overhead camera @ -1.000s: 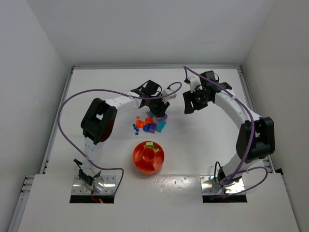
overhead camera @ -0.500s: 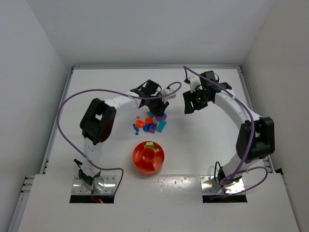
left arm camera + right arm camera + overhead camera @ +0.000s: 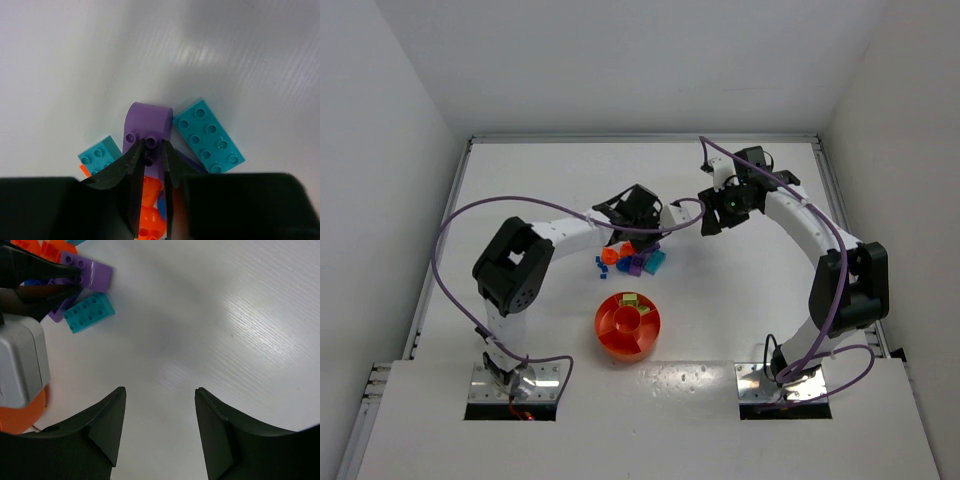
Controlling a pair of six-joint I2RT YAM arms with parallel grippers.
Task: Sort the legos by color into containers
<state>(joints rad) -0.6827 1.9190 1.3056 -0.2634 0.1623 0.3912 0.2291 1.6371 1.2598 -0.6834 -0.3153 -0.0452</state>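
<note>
The left claw (image 3: 150, 152) is opening over the studded end of the purple brick (image 3: 148, 119) at the lego pile (image 3: 632, 262) on the counter (image 3: 100, 60). A teal brick (image 3: 209, 136) lies just beside it. The right claw (image 3: 160, 395) stands apart.

Bright, even overhead light; soft glare streaks on the white desk (image 3: 240, 310) in both wrist views, shadows faint, focus sharp

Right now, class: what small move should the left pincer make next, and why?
Probably open wider and settle around the purple brick: the left pincer is opening and does not yet hold the purple brick, which lies close beside a teal brick, and the tray sits apart from them.
</note>
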